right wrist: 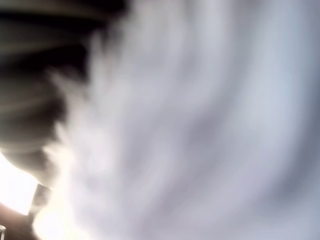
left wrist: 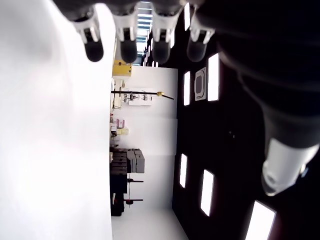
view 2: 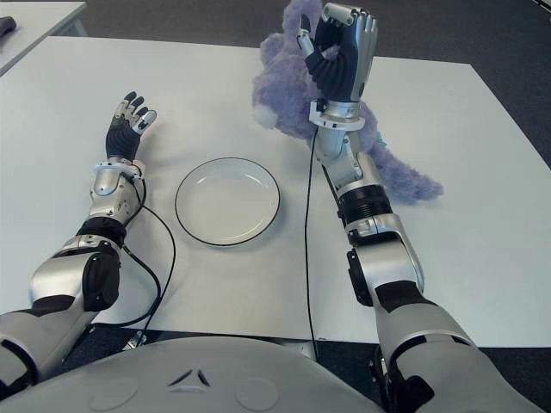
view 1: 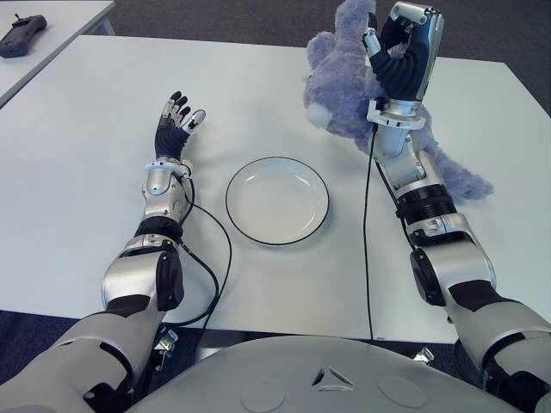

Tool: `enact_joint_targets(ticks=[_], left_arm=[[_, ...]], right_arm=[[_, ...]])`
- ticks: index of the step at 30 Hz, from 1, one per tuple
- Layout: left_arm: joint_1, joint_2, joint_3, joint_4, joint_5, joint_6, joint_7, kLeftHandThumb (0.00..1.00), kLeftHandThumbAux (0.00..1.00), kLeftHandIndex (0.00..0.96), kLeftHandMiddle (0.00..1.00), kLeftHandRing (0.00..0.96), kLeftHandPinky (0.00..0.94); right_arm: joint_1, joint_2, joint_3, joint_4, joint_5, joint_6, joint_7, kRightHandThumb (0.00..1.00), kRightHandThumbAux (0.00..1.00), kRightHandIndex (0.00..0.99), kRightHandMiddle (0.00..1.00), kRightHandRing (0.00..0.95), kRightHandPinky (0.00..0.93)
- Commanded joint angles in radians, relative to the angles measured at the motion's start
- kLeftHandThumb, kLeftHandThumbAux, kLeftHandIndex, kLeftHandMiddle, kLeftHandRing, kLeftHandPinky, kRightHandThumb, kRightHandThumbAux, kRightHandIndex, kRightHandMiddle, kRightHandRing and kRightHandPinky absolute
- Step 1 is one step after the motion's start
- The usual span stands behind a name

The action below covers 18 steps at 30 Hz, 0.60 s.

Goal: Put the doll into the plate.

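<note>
A purple plush doll [view 1: 344, 82] hangs at the back right of the white table [view 1: 86, 155], its legs trailing on the surface [view 1: 456, 176]. My right hand [view 1: 392, 47] is raised and shut on the doll's upper body; the right wrist view is filled with its fur [right wrist: 200, 120]. A white plate [view 1: 277, 200] with a dark rim sits in the middle of the table, left of and nearer than the doll, with nothing in it. My left hand [view 1: 176, 116] shows to the left of the plate, fingers spread and holding nothing.
A black remote-like device [view 1: 21, 34] lies on a second table at the far left. A black cable [view 1: 368, 258] hangs along my right forearm down to the table's front edge. Another cable [view 1: 215, 267] loops by my left arm.
</note>
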Motion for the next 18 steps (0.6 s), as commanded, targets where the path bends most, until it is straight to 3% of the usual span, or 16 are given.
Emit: enact_joint_targets(ticks=[1, 8, 18], left_arm=[[0.245, -0.095, -0.011, 0.177, 0.009, 0.056, 0.036, 0.000, 0.623, 0.031, 0.063, 0.024, 0.000], [0.244, -0.098, -0.017, 0.176, 0.017, 0.054, 0.045, 0.000, 0.623, 0.049, 0.068, 0.029, 0.000], [0.241, -0.100, -0.039, 0.173, 0.032, 0.062, 0.058, 0.000, 0.608, 0.000, 0.049, 0.015, 0.000]], right_arm=[[0.054, 0.028, 0.016, -0.084, -0.047, 0.026, 0.021, 0.466, 0.733, 0.749, 0.862, 0.876, 0.877], [0.085, 0.037, 0.019, -0.127, -0.049, 0.007, 0.051, 0.461, 0.731, 0.749, 0.863, 0.877, 0.878], [0.100, 0.042, 0.027, -0.146, -0.038, -0.030, 0.093, 0.488, 0.728, 0.757, 0.870, 0.882, 0.894]])
